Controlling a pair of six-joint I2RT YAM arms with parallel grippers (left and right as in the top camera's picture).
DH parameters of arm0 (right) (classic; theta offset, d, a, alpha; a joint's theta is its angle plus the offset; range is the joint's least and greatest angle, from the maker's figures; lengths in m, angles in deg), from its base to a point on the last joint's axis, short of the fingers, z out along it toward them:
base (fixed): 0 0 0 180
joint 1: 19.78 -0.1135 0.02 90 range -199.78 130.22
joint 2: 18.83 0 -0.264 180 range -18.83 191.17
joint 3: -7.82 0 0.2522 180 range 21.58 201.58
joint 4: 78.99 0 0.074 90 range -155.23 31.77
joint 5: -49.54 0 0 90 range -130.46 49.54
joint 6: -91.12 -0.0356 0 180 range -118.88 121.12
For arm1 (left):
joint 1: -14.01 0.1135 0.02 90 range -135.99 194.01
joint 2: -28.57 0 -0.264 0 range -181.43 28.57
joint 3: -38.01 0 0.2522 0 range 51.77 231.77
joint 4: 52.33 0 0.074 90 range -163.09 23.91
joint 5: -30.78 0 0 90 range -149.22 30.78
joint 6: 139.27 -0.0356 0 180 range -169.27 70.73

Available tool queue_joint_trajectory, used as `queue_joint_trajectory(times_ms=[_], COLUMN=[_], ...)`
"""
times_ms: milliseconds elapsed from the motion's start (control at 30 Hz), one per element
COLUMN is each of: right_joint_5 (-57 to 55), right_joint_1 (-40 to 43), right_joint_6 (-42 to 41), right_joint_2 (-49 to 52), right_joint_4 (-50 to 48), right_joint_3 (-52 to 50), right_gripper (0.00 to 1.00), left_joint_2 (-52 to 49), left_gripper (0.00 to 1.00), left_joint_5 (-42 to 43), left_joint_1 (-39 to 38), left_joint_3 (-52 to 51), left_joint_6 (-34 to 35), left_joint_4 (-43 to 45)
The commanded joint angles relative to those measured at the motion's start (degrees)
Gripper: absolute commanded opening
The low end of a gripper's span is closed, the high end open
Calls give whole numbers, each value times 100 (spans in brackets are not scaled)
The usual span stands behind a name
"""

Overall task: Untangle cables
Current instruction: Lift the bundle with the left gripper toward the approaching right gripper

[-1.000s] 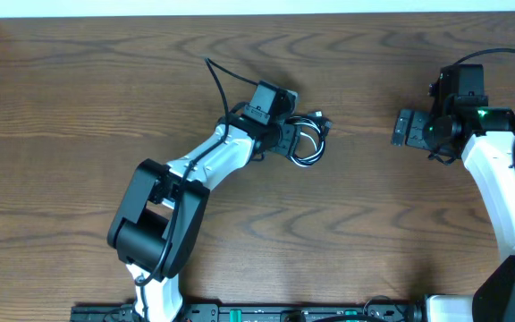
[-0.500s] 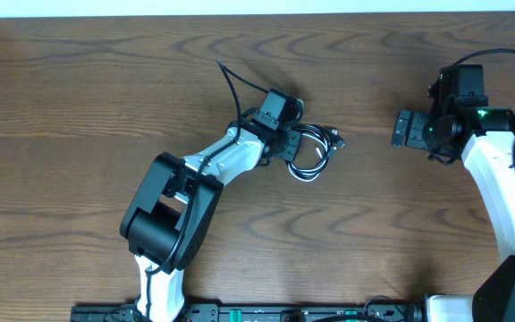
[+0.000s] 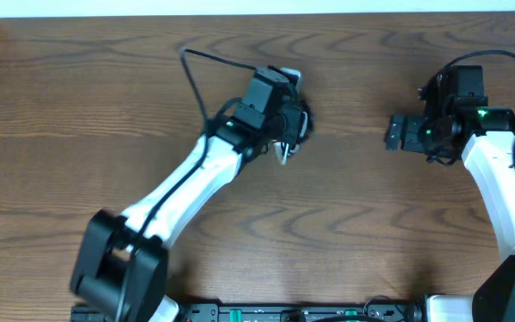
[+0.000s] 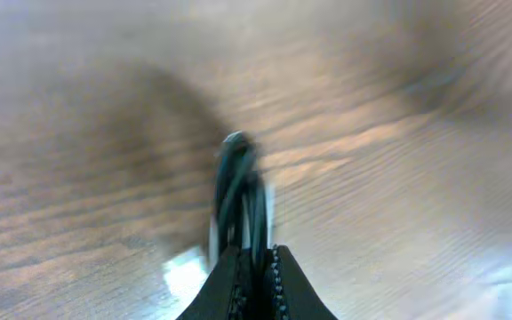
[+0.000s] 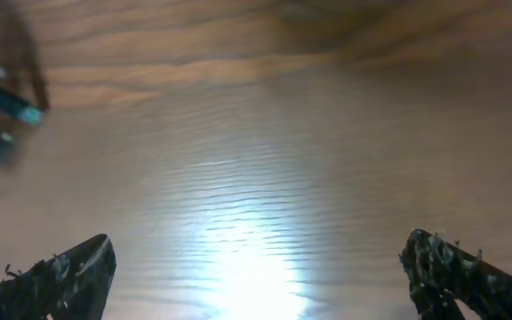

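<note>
two cables (image 4: 238, 191), one thin black and one thin white, make a single small coil. it is pinched between the pressed-together fingers of the left gripper (image 3: 286, 132), over the far middle of the table (image 3: 79, 107). in the left wrist view the coil stands edge-on just beyond the fingertips, with a shadow on the wood behind it. it therefore seems to hang clear of the surface, though the blur makes that hard to confirm. the right gripper (image 3: 400, 132) sits to the right, well apart from the bundle, fingers spread wide and holding nothing. its own camera catches only a blurred bit of the cables at the left edge.

the step in hand looks like offering the bundle for a second grip. to do it well, the left hold needs to be firm enough that neither strand slips. the coil should be turned so that a loop or a plug end, not its thin edge, faces the right gripper. the right gripper should take one colour only, near a free end, and close fully before any pull. that pull wants to be slow and sideways, so the loops slide out rather than cinch into a knot. which strand lies outermost cannot be told from these views.
</note>
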State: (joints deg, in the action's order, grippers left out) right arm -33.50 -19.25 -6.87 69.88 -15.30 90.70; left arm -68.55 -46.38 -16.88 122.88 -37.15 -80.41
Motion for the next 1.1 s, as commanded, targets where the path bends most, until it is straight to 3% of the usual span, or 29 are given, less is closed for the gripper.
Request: queue_joint_trajectory(times_ms=[0, 167, 233, 367, 567, 1067], right_joint_5=[1585, 3445, 3672, 3672, 3670, 3047], right_joint_1=[22, 11, 13, -2, -203, -304], right_joint_6=[997, 2393, 2608, 2608, 2693, 2686], right_joint_2=[-46, -46, -46, -46, -46, -46], right_joint_4=[-46, 267, 444, 518, 323, -667], right_joint_3=[2, 2, 2, 2, 0, -52], right_gripper=[99, 99, 99, 95, 93, 99], left_joint_2=[315, 409, 409, 413, 446, 645], left_gripper=[8, 7, 8, 8, 8, 7], left_joint_5=[911, 1617, 1939, 3132, 3464, 4439], left_joint_1=[94, 164, 164, 164, 164, 417], left_joint_3=[48, 48, 48, 48, 48, 48], left_joint_6=[450, 796, 999, 1521, 1912, 3119], left_joint_4=[-20, 13, 162, 955, 1040, 1360])
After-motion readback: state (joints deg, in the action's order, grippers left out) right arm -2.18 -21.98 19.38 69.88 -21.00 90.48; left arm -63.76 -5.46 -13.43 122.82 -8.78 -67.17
